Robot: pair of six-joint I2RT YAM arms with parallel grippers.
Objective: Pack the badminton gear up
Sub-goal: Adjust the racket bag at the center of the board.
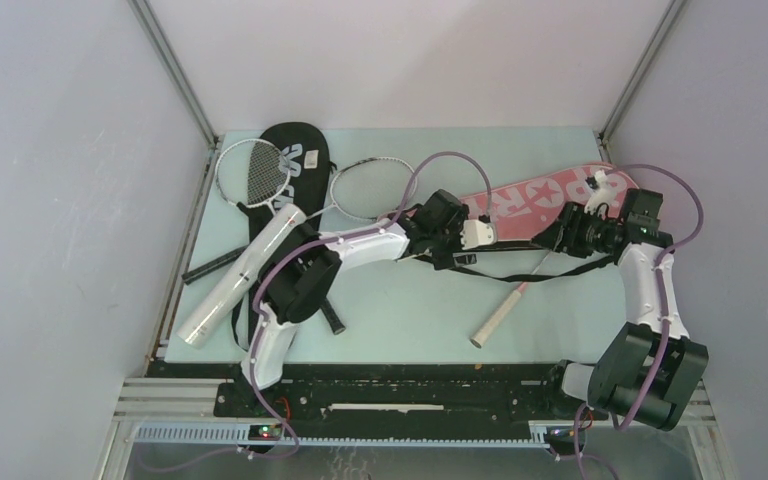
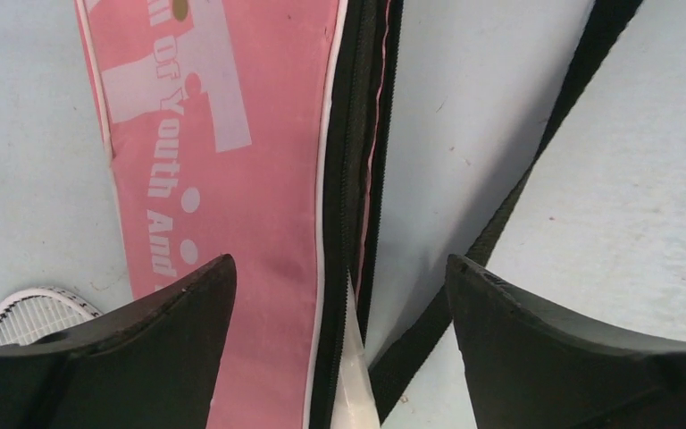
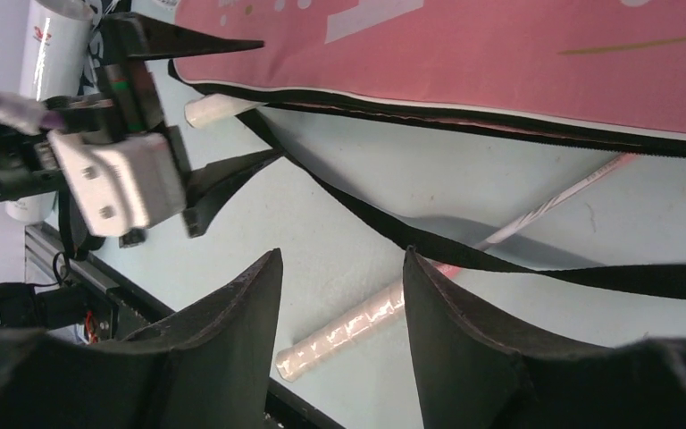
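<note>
- At the table's left: black racket cover [image 1: 282, 140] and long white tube [image 1: 215, 305], unpacked.
- Left gripper [image 2: 339, 268], jaws apart, straddles the pink racket cover's [image 2: 232, 161] zipper edge (pinch just the top flap).
- Right gripper [image 3: 341, 268], apart and empty, hangs above the racket handle [image 3: 348, 331]; avoid the black strap [image 3: 393, 230].

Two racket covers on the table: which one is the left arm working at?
The pink cover at the back right: the left gripper hangs open over its black zipper edge. The black cover lies at the far left, a racket overlapping it.
</note>
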